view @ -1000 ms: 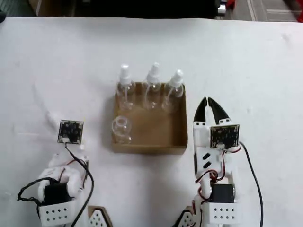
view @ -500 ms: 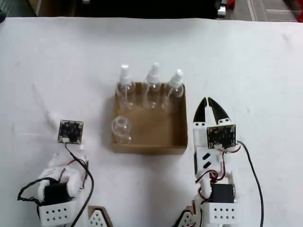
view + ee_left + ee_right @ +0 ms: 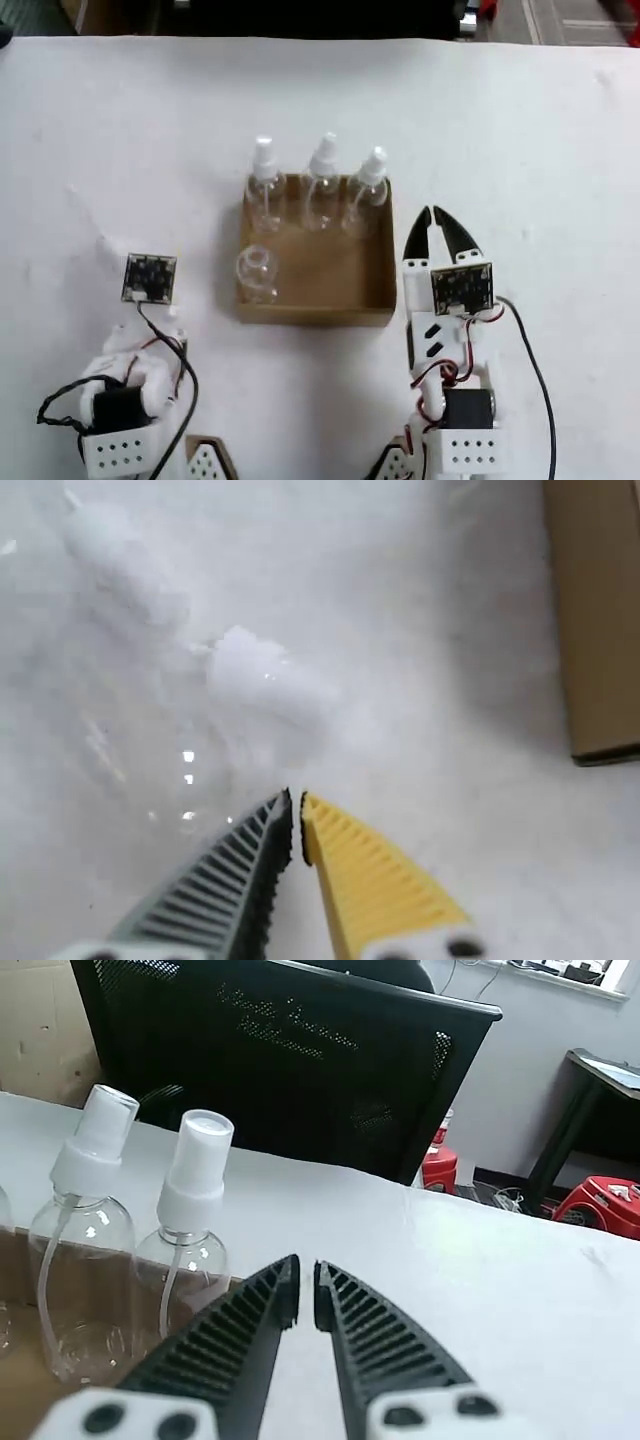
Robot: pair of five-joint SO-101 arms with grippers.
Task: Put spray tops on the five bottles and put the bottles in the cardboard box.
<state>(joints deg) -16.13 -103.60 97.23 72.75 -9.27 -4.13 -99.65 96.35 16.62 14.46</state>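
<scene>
Sharing the cardboard box (image 3: 315,314): three spray-topped bottles (image 3: 322,200), one topless bottle (image 3: 255,274).

No readable text, labels or numbers.

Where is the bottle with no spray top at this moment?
In the high view the uncapped bottle sits inside the cardboard box, in its near-left corner, just in front of the leftmost capped bottle.

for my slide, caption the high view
Three capped bottles and one uncapped bottle in the cardboard box, right gripper beside it
</scene>
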